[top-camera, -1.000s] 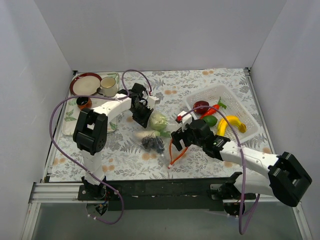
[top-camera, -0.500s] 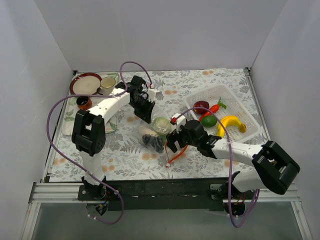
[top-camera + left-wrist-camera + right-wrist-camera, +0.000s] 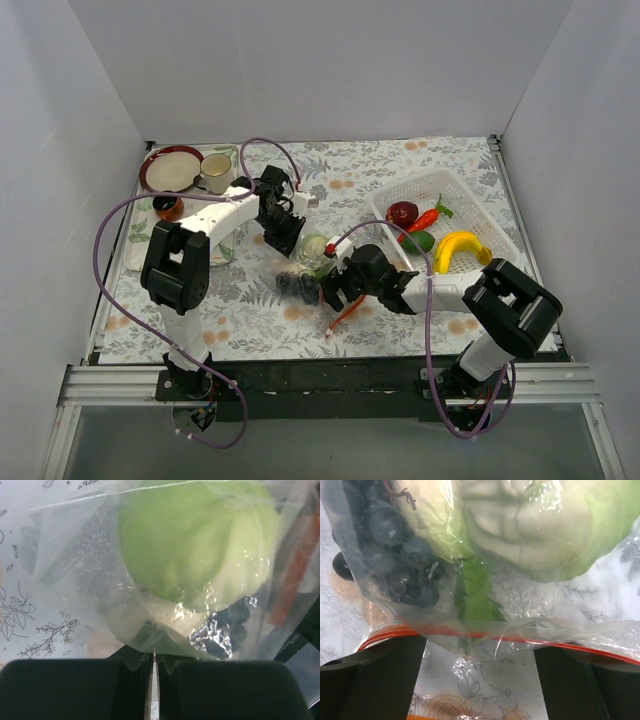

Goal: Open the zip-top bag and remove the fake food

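Note:
The zip-top bag (image 3: 312, 262) lies mid-table, clear plastic with an orange-red zip strip (image 3: 343, 308). Inside it are a pale green cabbage (image 3: 314, 245) and dark purple grapes (image 3: 298, 285). My left gripper (image 3: 283, 227) is shut on a pinch of the bag's plastic (image 3: 152, 645) at its far end, with the cabbage (image 3: 200, 540) just ahead. My right gripper (image 3: 336, 287) is open at the bag's mouth. Its fingers (image 3: 380, 680) stand wide apart on either side of the zip strip (image 3: 530, 641). Grapes (image 3: 390, 540), the cabbage (image 3: 545, 525) and a green leaf piece (image 3: 475, 597) show through the plastic.
A white perforated basket (image 3: 452, 186) at the right holds a red apple (image 3: 402, 212), a red chili (image 3: 425, 218), a green piece (image 3: 421, 241) and a banana (image 3: 460, 245). A red-rimmed plate (image 3: 168, 168), a cup (image 3: 215, 172) and a small bowl (image 3: 167, 205) stand at the far left.
My right gripper has moved left along the table up to the bag's mouth. My left gripper has kept its hold on the bag's far end and shifted only slightly.

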Tool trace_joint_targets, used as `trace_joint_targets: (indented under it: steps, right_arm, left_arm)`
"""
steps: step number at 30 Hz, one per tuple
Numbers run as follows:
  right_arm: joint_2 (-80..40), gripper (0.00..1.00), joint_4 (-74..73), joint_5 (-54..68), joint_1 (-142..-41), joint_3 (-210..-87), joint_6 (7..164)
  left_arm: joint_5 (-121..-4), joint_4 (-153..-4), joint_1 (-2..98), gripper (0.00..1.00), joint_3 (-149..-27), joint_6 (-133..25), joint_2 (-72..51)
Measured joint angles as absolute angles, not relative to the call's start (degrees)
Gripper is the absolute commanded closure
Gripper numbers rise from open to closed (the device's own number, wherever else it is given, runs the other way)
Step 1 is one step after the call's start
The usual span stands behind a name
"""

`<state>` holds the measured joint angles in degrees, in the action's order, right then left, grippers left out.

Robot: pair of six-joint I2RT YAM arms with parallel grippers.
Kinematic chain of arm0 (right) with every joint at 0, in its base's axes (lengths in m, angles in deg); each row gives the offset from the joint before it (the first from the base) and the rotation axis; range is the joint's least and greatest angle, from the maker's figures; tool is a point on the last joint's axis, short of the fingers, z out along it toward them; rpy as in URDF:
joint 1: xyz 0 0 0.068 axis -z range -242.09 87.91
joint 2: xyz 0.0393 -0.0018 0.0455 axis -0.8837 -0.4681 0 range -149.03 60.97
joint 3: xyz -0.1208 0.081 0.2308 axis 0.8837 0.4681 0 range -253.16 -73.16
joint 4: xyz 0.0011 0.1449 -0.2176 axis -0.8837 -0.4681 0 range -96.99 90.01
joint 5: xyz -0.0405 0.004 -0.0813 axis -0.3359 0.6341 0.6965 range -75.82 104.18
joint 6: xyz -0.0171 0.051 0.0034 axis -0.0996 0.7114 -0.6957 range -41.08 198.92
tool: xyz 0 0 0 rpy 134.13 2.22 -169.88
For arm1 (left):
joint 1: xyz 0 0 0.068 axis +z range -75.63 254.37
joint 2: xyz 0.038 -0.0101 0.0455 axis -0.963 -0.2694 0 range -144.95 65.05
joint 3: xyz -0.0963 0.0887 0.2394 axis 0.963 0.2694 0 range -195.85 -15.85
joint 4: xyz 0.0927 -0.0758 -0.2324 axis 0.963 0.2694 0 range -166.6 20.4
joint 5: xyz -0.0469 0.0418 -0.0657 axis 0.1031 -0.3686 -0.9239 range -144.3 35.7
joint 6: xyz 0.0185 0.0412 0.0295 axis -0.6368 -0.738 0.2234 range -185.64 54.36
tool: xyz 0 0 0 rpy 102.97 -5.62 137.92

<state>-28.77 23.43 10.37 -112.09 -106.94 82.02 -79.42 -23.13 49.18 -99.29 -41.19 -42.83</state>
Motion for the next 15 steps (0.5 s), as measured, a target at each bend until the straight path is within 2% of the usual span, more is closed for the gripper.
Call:
trace_joint_targets:
  steps: [4,7,10,11,12,13,15]
  right_arm:
    - [-29.29,0.18,23.78,10.91,-112.26,-108.28,82.43]
    - [-29.31,0.28,24.35,11.09,-112.26,-109.33,82.96]
    - [-29.31,0.43,25.16,11.11,-112.26,-109.46,83.26]
    - [-29.31,0.54,25.36,11.04,-112.26,-109.46,83.28]
    - [-29.31,0.58,25.62,10.98,-112.26,-109.46,83.44]
    - [-29.31,0.59,25.86,10.96,-112.26,-109.46,83.33]
    - [-29.31,0.52,25.99,10.8,-112.26,-109.46,83.63]
  left_arm:
    - [-77.35,-24.94,49.2,1.0,-95.99,-41.61,-42.7]
    - [-76.67,-26.08,49.29,1.0,-94.26,-41.85,-42.28]
    - [-76.06,-26.4,49.29,1.0,-93.15,-41.91,-42.19]
    - [-75.91,-26.49,49.29,1.0,-92.89,-41.91,-42.19]
    - [-75.77,-26.6,49.29,1.0,-92.71,-41.91,-42.19]
    - [-75.69,-26.6,49.29,1.0,-92.69,-41.91,-42.19]
    - [-75.64,-26.73,49.29,1.0,-92.69,-41.91,-42.19]
